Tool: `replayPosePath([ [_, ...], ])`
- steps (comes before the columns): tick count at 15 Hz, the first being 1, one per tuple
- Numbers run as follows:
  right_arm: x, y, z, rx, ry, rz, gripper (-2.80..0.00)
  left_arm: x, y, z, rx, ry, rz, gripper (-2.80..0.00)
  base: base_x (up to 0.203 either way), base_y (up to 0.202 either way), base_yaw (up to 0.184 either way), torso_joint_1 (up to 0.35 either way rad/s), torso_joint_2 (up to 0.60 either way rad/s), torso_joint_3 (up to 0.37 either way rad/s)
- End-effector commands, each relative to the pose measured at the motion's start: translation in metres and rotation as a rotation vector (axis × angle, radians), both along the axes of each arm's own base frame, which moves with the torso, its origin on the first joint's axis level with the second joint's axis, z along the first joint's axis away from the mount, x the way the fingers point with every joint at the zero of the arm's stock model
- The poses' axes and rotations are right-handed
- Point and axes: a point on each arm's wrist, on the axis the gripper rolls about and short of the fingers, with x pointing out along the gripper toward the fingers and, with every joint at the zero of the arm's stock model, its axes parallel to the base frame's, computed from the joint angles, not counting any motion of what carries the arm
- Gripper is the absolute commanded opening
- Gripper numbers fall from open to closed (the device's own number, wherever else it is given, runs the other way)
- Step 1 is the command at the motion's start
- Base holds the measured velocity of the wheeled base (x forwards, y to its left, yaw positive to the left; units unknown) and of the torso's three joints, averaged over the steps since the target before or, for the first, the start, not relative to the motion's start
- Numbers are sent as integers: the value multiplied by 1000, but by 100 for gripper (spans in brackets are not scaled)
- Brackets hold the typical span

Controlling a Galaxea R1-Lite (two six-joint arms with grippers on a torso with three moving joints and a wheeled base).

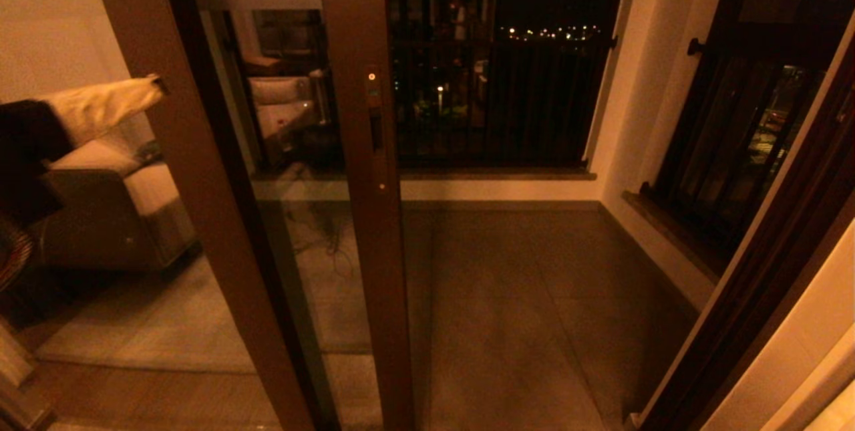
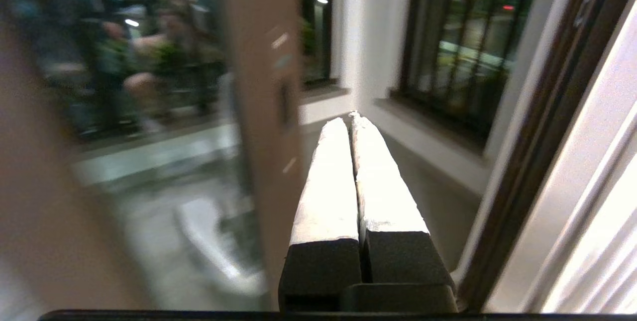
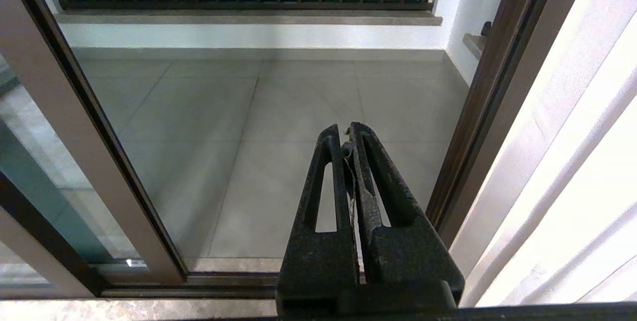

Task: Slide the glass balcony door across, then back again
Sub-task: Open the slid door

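Nothing slid yet: glass balcony door (image 1: 364,170) stands left, doorway open. My left gripper (image 2: 352,117), closed and empty, nears its handle slot (image 2: 284,103).

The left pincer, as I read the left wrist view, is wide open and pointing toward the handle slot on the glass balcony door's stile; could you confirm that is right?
Not quite: the left pincer is shut, not wide open; the left wrist view shows its two white fingers pressed together. The rest holds: it points toward the handle slot on the stile of the glass balcony door, without touching it.
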Motion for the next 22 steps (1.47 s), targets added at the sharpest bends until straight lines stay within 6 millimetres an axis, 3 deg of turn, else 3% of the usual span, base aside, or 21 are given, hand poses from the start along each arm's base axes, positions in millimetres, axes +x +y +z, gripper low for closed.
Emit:
replayPosePath([
  [1, 0, 0, 0, 0, 3, 1, -280, 61, -49, -9, 27, 97, -55, -280, 0, 0, 0, 0, 0, 0],
  [4, 0, 0, 0, 0, 4, 1, -280, 98, -92, 2, -16, 84, -87, -280, 0, 0, 0, 0, 0, 0],
  [7, 0, 0, 0, 0, 3, 2, -280, 128, -117, 5, -54, 88, -85, -280, 0, 0, 0, 0, 0, 0],
  [18, 0, 0, 0, 0, 2, 1, -280, 209, -166, -29, -83, 72, 17, -280, 0, 0, 0, 0, 0, 0],
  [22, 0, 0, 0, 0, 4, 1, -280, 227, -158, -31, -100, 53, 91, -280, 0, 0, 0, 0, 0, 0],
])
